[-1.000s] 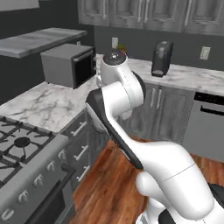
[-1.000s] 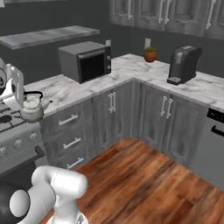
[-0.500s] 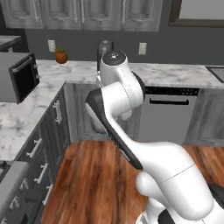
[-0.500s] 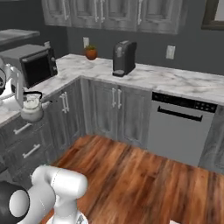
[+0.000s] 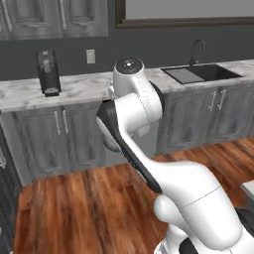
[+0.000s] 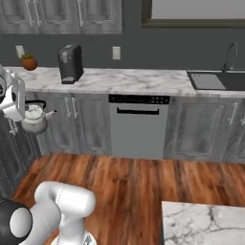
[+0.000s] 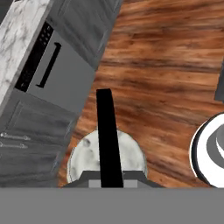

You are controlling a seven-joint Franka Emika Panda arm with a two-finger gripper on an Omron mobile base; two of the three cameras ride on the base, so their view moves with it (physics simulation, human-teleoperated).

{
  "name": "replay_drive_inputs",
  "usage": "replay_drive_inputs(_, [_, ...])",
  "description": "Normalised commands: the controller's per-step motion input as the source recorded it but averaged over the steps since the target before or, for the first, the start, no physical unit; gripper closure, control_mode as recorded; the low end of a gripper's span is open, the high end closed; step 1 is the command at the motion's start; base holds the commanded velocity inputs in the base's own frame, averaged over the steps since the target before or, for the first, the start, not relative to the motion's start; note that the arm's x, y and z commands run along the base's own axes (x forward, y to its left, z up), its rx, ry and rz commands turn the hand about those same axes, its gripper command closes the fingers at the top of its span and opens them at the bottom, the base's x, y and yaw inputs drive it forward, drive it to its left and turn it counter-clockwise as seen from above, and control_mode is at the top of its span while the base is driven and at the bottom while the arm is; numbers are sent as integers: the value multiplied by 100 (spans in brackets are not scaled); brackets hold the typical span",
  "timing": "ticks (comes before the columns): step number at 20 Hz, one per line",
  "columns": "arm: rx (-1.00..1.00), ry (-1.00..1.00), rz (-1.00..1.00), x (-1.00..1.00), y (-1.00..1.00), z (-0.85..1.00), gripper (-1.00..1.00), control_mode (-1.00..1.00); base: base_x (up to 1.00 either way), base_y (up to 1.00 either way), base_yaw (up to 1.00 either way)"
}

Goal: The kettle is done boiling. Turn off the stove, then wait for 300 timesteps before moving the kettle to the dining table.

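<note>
No text or labels can be read.

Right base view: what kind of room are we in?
A rendered home kitchen, by the look of it: a dishwasher under a marble counter, a sink with a faucet, and a coffee maker by the wall.

Home kitchen, grey panelled cabinets (image 6: pixel 201 127), marble countertop (image 6: pixel 134 80), built-in dishwasher (image 6: pixel 138 125), sink with faucet (image 5: pixel 198 72) (under a window), coffee maker (image 6: pixel 70 64), wood-plank floor (image 6: pixel 158 184)
</note>
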Motion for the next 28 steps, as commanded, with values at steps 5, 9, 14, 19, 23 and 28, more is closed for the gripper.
replay_drive_inputs(5, [0, 0, 0, 0, 0, 0, 100, 100, 1, 0, -60])
replay_drive_inputs(9, [0, 0, 0, 0, 0, 0, 100, 100, 25, 5, -58])
replay_drive_inputs(14, [0, 0, 0, 0, 0, 0, 100, 100, 64, 26, -52])
replay_drive_inputs(19, [0, 0, 0, 0, 0, 0, 100, 100, 72, 40, -49])
replay_drive_inputs(23, [0, 0, 0, 0, 0, 0, 100, 100, 64, 34, -49])
replay_drive_inputs(28, [0, 0, 0, 0, 0, 0, 100, 100, 47, 30, -53])
